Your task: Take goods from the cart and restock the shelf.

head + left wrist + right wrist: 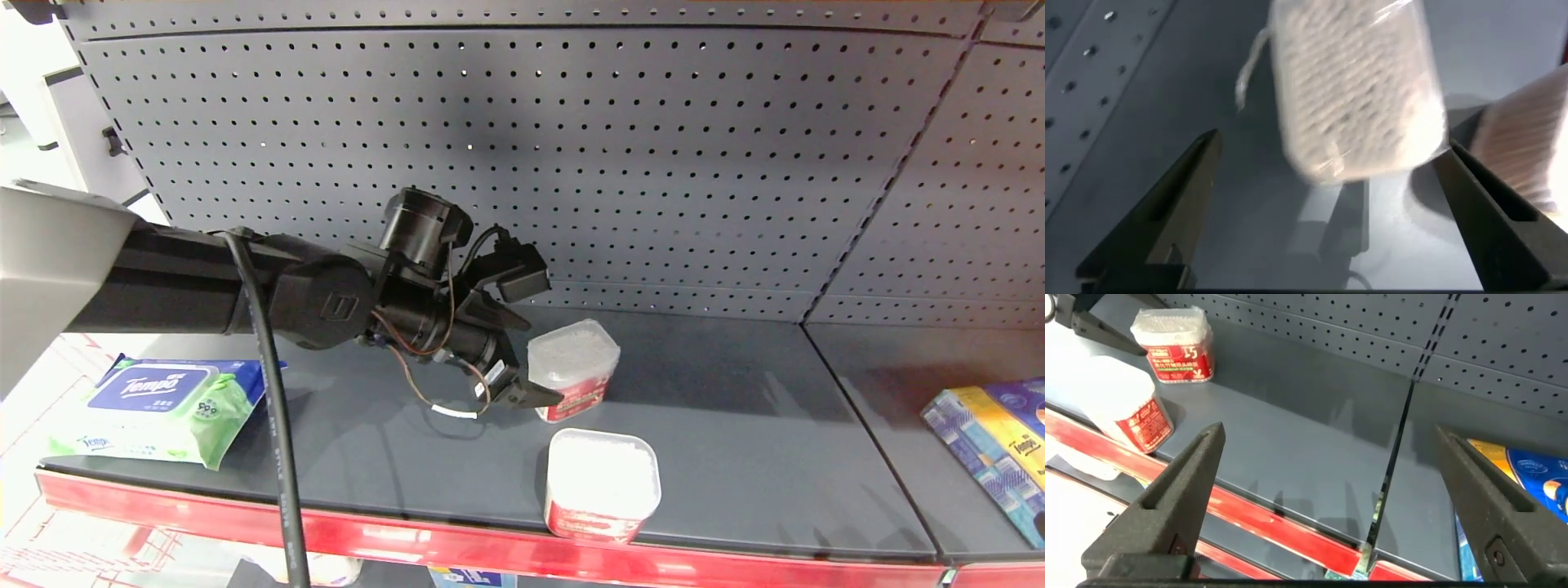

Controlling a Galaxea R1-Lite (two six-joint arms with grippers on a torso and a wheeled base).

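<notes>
Two clear tubs of cotton swabs with red labels stand on the grey shelf (735, 425). The rear tub (573, 366) (1355, 90) (1174, 347) is mid-shelf, and the front tub (602, 486) (1527, 139) (1127, 400) is at the red front edge. My left gripper (531, 359) (1331, 147) is open just left of the rear tub. Its fingers are spread wide to either side of the tub's near end without pinching it. My right gripper (1329, 431) is open and holds nothing. It is held out in front of the shelf, to the right of both tubs.
A green-and-blue pack of wet wipes (163, 408) lies at the shelf's left end. Blue and yellow tissue packs (992, 441) (1535, 474) lie on the adjoining shelf board at the right. Grey pegboard (571, 163) backs the shelf. Bare board lies between the tubs and the right-hand packs.
</notes>
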